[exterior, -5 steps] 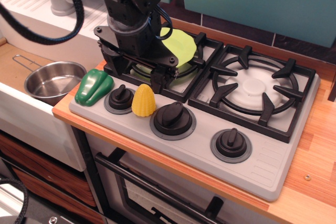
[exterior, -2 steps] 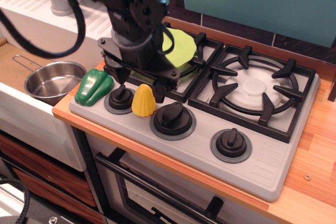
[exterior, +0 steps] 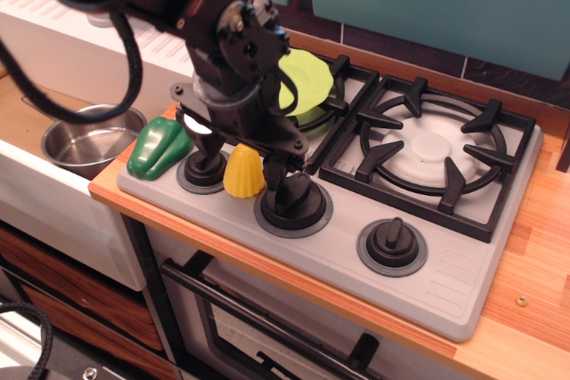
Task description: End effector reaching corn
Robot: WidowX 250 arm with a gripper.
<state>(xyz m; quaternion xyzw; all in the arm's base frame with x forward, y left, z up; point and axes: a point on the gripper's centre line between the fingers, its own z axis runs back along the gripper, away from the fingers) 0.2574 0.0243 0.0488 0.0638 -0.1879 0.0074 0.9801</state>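
Observation:
The yellow toy corn (exterior: 242, 175) stands upright on the grey stove panel between the left and middle black knobs. My black gripper (exterior: 240, 159) hangs right over it, open, with one finger (exterior: 205, 150) to the corn's left and the other finger (exterior: 278, 173) to its right. The fingers straddle the top of the cob; I cannot tell whether they touch it. The gripper's body hides the corn's tip and part of the left burner.
A green toy pepper (exterior: 158, 148) lies at the stove's left corner. A lime-green plate (exterior: 307, 82) sits on the left burner. A steel pot (exterior: 89, 138) stands left of the stove. Three black knobs (exterior: 391, 245) line the front panel. The right burner grate (exterior: 434, 153) is bare.
My gripper has moved forward and down from over the left burner to directly above the corn, its fingers now on either side of the cob. The corn has not moved.

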